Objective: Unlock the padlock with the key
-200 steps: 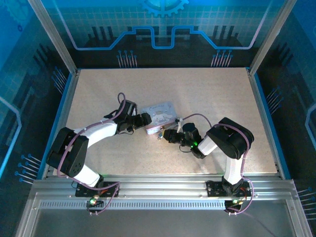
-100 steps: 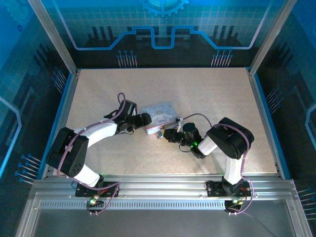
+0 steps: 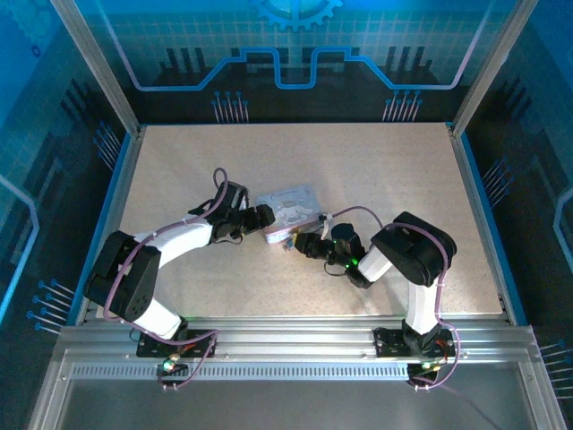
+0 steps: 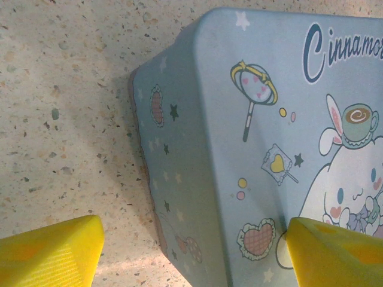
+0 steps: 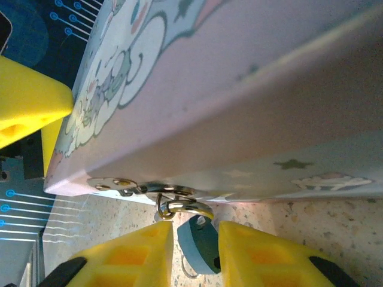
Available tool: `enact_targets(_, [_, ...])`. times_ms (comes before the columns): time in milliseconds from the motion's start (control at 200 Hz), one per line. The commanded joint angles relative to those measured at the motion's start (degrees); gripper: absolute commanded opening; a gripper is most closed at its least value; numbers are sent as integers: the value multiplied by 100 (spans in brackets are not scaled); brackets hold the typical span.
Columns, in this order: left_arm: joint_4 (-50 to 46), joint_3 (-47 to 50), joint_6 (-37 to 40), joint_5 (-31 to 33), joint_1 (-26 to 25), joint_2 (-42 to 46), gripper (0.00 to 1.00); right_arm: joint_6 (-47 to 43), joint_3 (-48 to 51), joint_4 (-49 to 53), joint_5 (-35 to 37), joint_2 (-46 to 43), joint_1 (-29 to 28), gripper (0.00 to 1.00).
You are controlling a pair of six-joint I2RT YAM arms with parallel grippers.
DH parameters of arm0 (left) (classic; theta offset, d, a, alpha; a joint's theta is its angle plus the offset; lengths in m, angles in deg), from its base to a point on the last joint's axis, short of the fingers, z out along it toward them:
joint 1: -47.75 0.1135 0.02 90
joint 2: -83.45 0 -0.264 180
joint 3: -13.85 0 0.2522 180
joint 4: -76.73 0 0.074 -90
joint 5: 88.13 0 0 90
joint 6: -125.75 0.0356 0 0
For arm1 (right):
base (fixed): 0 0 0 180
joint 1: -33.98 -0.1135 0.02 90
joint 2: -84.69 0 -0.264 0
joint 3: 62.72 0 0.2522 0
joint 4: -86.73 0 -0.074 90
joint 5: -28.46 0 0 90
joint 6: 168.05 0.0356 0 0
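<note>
Padlock (image 5: 195, 234) hangs from tin (image 5: 239, 89) hasp (image 5: 119, 185), between fingers (image 5: 131, 257) of right tool (image 5: 196, 232).

The table (image 3: 376, 179) is brightly and evenly lit from above, while the walls (image 3: 54, 134) around it glow a dim blue. The arms (image 3: 179, 242) cast only short, soft shadows. From the left wrist, the tin (image 4: 239, 149) is sharp and its print crisp, with a soft shadow along its left side, and the left fingers (image 4: 48, 254) are blurred. From the right wrist, the tin looks soft, the padlock (image 5: 197, 242) sits in shade with its shackle glinting, and the right fingers (image 5: 128, 257) are out of focus.
</note>
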Motion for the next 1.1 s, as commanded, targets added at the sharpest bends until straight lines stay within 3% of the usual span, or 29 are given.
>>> enact_targets(0, [-6,63,47,-35,43,-91,81,-16,74,-51,211,28,38,33])
enact_targets(270, [11,57,34,-54,43,-100,81,-259,-91,-454,-108,258,67,41])
enact_targets(445, [13,57,33,-62,47,-98,81,-298,-284,-669,-399,429,66,41])
enact_targets(760, [33,64,26,-71,43,-101,81,-371,-145,-776,-390,334,69,33])
enact_targets(1095, [17,47,20,-71,42,-97,81,-304,-70,-590,-220,262,67,18])
